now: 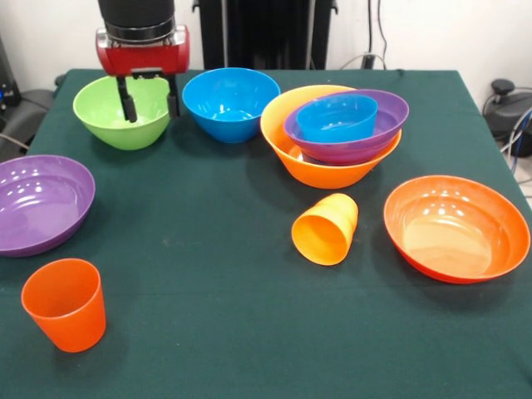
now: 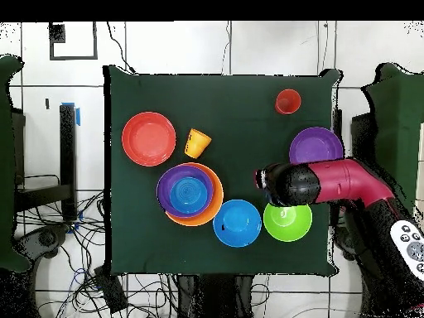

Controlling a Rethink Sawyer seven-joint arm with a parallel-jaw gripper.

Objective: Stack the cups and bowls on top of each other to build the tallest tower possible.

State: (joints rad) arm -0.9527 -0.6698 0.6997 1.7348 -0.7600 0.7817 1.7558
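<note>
The dark green cloth-covered surface (image 1: 216, 274) is seen carrying everything. The red and black arm (image 2: 348, 184) is seen reaching in from the robot's side, and its tool (image 1: 150, 98) is held over the lime green glossy plastic bowl (image 1: 116, 125), with the two black fingers (image 1: 128, 101) set apart and empty, their tips at the level of the bowl's rim.

The tower (image 1: 332, 137) is found at the far middle of the surface: a large yellow-orange round plastic bowl (image 1: 320, 170) is used as the base, a wide shallow purple bowl (image 1: 366, 137) is nested in it, tilted, and a small translucent blue bowl (image 1: 337, 118) is seated inside that.

A wide red-orange glossy bowl (image 1: 455, 226) is placed apart from the tower, nearer the camera. A second shallow purple bowl (image 1: 37, 204) is set at the opposite edge. A medium blue round bowl (image 1: 230, 101) is positioned between the green bowl and the tower.

The red-orange tapered plastic cup (image 1: 65, 303) is stood upright near the second purple bowl. The yellow-orange cup with a stepped rim band (image 1: 326, 229) is laid on its side between the tower and the red-orange bowl.
</note>
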